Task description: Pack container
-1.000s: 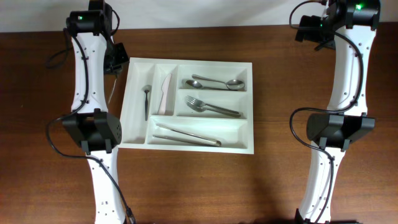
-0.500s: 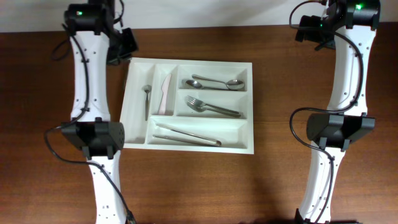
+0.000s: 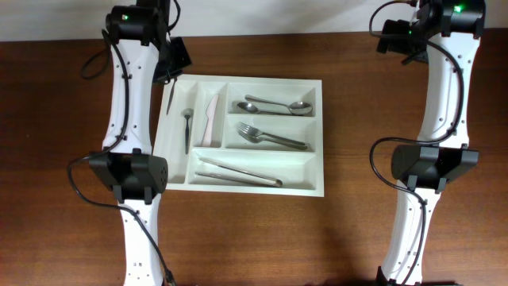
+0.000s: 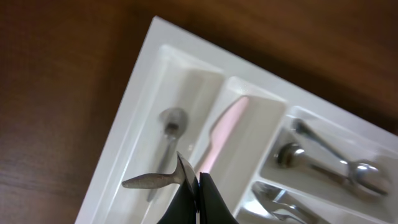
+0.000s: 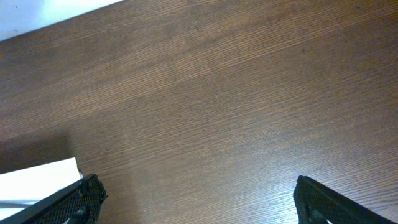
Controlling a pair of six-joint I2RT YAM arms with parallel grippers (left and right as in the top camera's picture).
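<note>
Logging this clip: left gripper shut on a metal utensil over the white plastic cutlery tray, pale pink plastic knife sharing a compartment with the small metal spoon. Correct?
No: the pale pink plastic knife lies in its own compartment beside the one holding the small metal spoon, as the overhead view shows. The left gripper is shut on a metal utensil over the white plastic cutlery tray.

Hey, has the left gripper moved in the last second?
Yes. Against the white tray, the left gripper has shifted right and up the picture, from beside the tray's left wall to its top-left corner, holding a metal utensil.
</note>
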